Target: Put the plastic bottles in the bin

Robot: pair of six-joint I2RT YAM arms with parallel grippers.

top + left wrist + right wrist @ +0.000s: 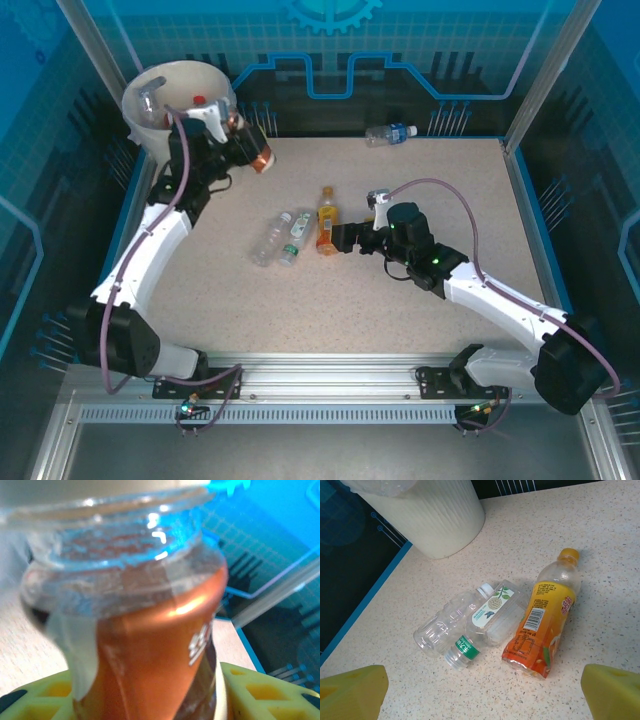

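The left claw (245, 145) is closed on an amber bottle (262, 158), holding it in the air just beside the bin (140, 120), on its right. In the left wrist view the yellow pads (255, 690) press both flanks of this bottle (160, 655), which has an orange-brown body with white lettering and a clear shoulder and neck. The right claw (338, 240) stands wide open and holds nothing. It hovers high over the worktop, well away from the bin toward the near right. Its yellow pads (612, 690) sit at the bottom corners of its own view, touching none of the bottles.

The worktop (430, 290) is speckled beige with a blue border. Blue translucent panels (440, 45) with grid and circuit patterns wall it in, held by slanted metal posts (545, 75).

Four bottles lie on the worktop. Three are clustered side by side, away from the bin and just ahead of the right claw: a clear bottle (440, 627), a green-label bottle (490, 617) touching it, and an orange bottle (545, 625) with a yellow label. A blue-label bottle (390, 133) lies alone at the far edge, well to the right of the bin. That makes five with the held one. Inside the bin, a red-capped bottle (198, 100) shows; how many more are in there I cannot tell. There is one bin, cream-white and ribbed, at the far left corner.
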